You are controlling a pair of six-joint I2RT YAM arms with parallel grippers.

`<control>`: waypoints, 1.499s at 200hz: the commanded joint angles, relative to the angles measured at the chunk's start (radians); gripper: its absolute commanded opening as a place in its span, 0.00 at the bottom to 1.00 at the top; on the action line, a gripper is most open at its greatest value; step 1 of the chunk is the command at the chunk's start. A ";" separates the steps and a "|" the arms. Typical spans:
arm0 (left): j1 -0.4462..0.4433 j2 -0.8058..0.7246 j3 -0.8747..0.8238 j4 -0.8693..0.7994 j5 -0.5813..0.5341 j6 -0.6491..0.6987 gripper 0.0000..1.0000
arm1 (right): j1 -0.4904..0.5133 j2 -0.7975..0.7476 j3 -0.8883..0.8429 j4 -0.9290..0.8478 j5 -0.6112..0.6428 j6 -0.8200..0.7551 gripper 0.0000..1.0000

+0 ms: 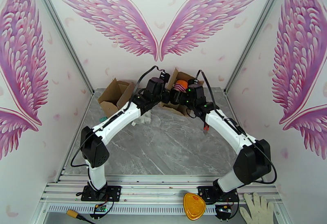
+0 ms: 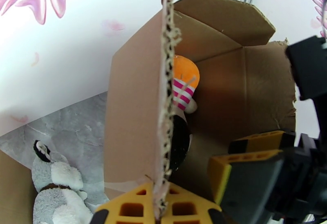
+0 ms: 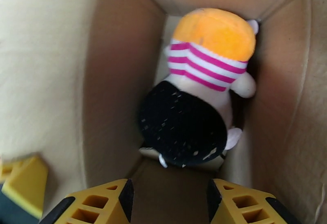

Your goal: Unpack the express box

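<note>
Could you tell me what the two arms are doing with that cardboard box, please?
The left gripper is shut on a flap of the open cardboard box. The right gripper, jaws apart, points into the box at an orange and pink-striped plush toy lying inside, and is not touching it. A grey plush toy lies on the table outside the box.

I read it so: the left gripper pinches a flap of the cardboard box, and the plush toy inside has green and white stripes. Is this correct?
Only the colour is wrong: the stripes on the plush toy are pink and white, as the right wrist view shows. The left gripper does pinch a flap of the cardboard box.
</note>
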 commanded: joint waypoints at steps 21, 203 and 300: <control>-0.016 -0.079 -0.028 0.118 0.089 0.028 0.00 | 0.009 0.024 0.002 0.050 0.108 0.105 0.57; -0.070 -0.112 -0.082 0.189 0.162 0.105 0.00 | -0.026 0.052 -0.083 0.207 0.148 0.211 0.65; -0.073 -0.126 -0.113 0.237 0.229 0.128 0.00 | -0.031 0.088 -0.059 0.132 0.141 0.150 0.66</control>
